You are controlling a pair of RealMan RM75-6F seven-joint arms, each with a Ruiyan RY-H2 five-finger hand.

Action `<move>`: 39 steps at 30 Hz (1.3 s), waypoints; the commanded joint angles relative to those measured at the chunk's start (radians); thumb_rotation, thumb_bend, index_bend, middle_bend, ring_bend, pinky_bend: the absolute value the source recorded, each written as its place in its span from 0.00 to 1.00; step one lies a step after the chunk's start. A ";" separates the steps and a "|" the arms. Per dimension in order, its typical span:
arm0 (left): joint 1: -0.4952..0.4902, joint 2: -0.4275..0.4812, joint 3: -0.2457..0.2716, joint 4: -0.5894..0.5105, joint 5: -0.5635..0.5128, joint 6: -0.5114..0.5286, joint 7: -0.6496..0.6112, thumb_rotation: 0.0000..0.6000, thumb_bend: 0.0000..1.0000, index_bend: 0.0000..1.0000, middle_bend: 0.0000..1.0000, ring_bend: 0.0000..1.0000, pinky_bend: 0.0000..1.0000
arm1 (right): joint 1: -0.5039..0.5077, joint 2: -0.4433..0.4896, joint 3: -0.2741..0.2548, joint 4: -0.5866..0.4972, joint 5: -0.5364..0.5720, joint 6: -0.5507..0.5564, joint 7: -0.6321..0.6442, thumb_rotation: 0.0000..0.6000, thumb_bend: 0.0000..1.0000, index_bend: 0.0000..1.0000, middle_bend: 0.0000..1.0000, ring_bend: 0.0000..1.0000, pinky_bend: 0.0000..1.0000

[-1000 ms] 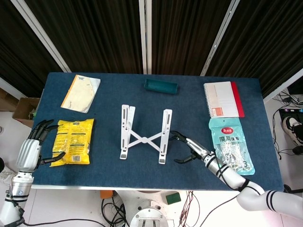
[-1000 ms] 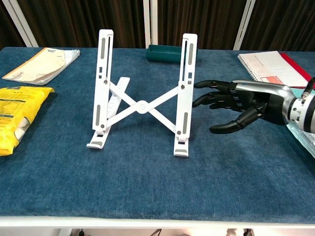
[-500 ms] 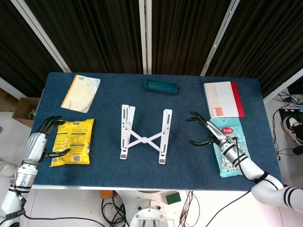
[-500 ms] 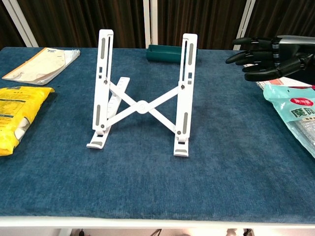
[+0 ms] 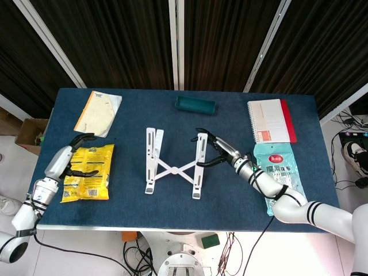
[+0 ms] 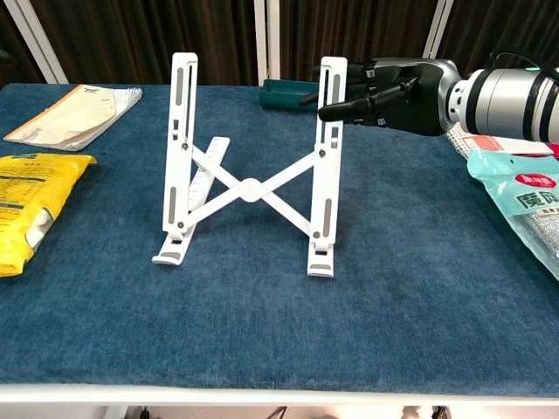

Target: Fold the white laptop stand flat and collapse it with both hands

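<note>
The white laptop stand [image 5: 175,164] stands unfolded mid-table [image 5: 230,195], and if only 1 side is pushed it could slide or topple rather than collapse. The right hand [image 5: 214,150], fingers spread, seems to touch its right rail's top. The left hand [image 5: 76,164] hovers open, empty, over the yellow packet [image 5: 89,179] near the left edge, too far to brace.
</note>
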 commanded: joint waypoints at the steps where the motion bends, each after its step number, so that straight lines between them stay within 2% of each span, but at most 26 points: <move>1: -0.027 -0.024 0.002 0.037 -0.003 -0.034 -0.040 1.00 0.00 0.17 0.10 0.07 0.15 | 0.002 0.003 -0.024 -0.008 -0.090 0.079 0.170 1.00 0.07 0.10 0.27 0.09 0.06; 8: -0.076 -0.071 0.009 0.103 0.022 -0.065 -0.141 1.00 0.00 0.15 0.09 0.07 0.15 | -0.017 0.074 -0.104 -0.080 -0.236 0.259 0.252 1.00 0.07 0.11 0.28 0.09 0.06; 17: -0.114 -0.129 0.051 0.144 0.126 0.004 -0.136 1.00 0.00 0.15 0.09 0.07 0.15 | -0.029 0.135 -0.212 -0.222 -0.325 0.362 0.190 1.00 0.07 0.11 0.28 0.09 0.06; 24: -0.113 -0.140 0.073 0.145 0.135 0.028 -0.031 1.00 0.00 0.15 0.09 0.07 0.15 | -0.037 0.096 -0.262 -0.226 -0.308 0.372 0.165 1.00 0.07 0.11 0.28 0.09 0.06; 29: -0.103 -0.136 0.089 0.137 0.123 0.032 0.024 1.00 0.00 0.15 0.09 0.07 0.15 | -0.049 0.031 -0.270 -0.181 -0.259 0.368 0.171 1.00 0.07 0.11 0.28 0.09 0.06; 39: -0.087 -0.135 0.104 0.129 0.104 0.052 0.043 1.00 0.00 0.15 0.09 0.07 0.15 | -0.079 -0.056 -0.283 -0.129 -0.189 0.361 0.196 1.00 0.13 0.11 0.28 0.09 0.06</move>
